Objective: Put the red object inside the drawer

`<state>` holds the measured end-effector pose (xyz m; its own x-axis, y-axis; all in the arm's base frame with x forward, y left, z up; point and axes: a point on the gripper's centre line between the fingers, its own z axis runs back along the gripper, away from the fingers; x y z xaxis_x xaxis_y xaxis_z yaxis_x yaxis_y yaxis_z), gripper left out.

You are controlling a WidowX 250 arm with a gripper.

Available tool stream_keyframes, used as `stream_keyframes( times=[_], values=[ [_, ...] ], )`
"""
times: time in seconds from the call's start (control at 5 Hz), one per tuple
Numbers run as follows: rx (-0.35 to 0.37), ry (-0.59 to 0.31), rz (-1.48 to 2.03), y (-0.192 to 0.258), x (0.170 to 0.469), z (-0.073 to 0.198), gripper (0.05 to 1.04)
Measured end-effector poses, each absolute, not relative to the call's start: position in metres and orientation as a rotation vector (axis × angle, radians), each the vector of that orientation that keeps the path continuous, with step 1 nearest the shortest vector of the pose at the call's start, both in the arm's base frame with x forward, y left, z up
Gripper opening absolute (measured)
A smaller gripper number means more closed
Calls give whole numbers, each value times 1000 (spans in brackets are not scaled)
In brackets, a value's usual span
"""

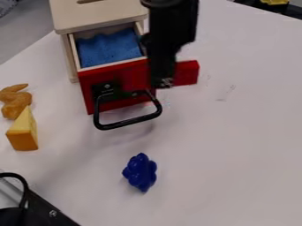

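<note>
Here, red block (187, 73) against the black claw's (161, 80) outline, near the open drawer (89, 95); claw's opening and hold, cannot tell.

The drawer front (134, 79) and block (187, 73) are red, the handle (131, 122) black. The lumpy toy (140, 172) is deep blue, the wedge (24, 133) yellow-orange

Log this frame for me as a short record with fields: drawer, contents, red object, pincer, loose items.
drawer: pulled open, red front, black handle
contents: blue foam-like piece
red object: red block, outside the drawer, by its front right corner in the image
pincer: at the block; grip unclear
loose items: toy cheese wedge, orange figurine, knobbly blue toy
</note>
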<state>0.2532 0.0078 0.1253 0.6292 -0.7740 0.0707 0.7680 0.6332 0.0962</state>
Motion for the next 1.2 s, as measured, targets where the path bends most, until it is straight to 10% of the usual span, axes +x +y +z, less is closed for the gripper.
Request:
stream_keyframes(
  times=[1.2],
  values=[
    [140,-52,-1016,101,279,129,307]
  ],
)
